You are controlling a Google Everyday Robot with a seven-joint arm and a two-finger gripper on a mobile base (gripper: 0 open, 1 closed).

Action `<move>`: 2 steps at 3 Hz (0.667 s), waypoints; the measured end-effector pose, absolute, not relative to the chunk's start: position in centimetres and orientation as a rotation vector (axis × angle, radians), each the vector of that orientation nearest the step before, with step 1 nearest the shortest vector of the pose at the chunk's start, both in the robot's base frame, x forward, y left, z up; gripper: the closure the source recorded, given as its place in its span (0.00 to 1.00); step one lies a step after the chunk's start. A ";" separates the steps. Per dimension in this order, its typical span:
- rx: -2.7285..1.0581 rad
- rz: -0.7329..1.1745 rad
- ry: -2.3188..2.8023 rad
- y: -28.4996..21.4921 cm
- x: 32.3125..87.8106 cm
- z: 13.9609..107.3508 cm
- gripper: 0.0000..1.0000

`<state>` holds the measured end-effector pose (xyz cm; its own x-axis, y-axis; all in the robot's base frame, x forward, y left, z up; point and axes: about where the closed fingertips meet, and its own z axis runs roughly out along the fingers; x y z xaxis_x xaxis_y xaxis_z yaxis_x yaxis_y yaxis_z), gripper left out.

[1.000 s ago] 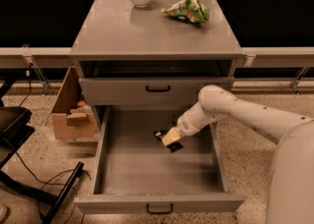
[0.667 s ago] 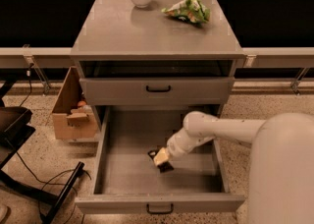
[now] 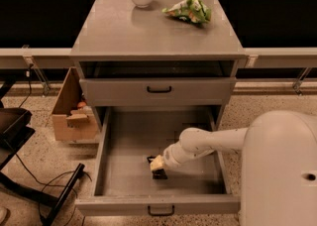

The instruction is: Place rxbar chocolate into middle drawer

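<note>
Pincer [image 3: 157,163] low in open middle drawer [image 3: 128,141], rxbar chocolate [image 3: 160,174] at floor under it; cannot tell whether gripped or released.

The jaws are over the rxbar chocolate [image 3: 159,174] on the middle drawer [image 3: 124,170] floor, front of centre.

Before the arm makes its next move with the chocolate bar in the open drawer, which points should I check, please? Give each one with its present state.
1. The middle drawer is pulled open: ok.
2. The gripper is inside it, low over the floor: ok.
3. The rxbar chocolate is at the gripper, within the drawer walls: ok.
4. The bar rests flat on the floor: cannot tell, the gripper covers part of it.
5. The upper drawer is shut, above the arm: ok.
</note>
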<state>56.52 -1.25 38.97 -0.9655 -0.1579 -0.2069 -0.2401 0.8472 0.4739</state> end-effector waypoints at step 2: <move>-0.313 0.766 2.863 -1.2 56.6 39.0 0.35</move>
<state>56.58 -1.24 39.00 -0.9650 -0.1592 -0.2083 -0.2420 0.8468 0.4738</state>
